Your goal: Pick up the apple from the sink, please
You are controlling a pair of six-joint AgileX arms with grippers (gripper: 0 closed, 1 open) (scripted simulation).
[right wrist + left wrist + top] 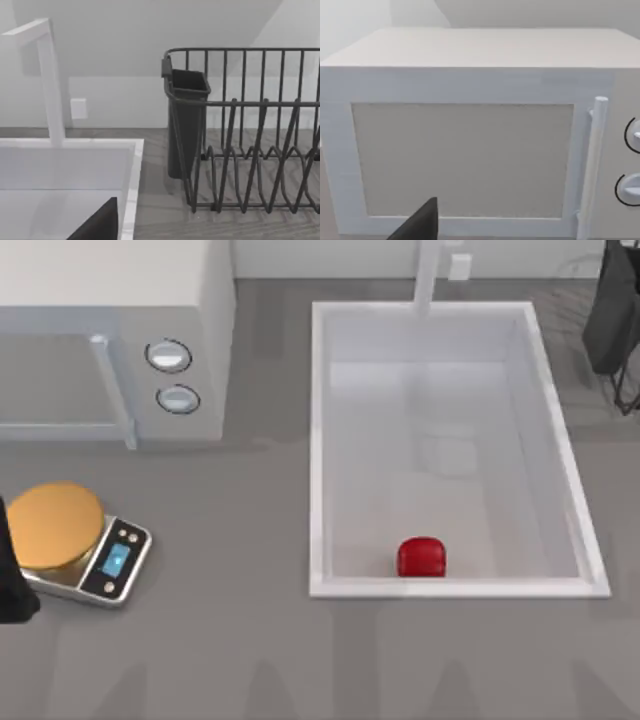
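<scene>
The apple lies on the floor of the sink, against the near wall, about midway along it. The left end effector sits at the left edge of the tabletop, beside the scale, well apart from the apple. The right end effector sits at the far right, beyond the sink's rim. Finger state cannot be told for either.

Microwave & dish rack cut off by edges.
</scene>
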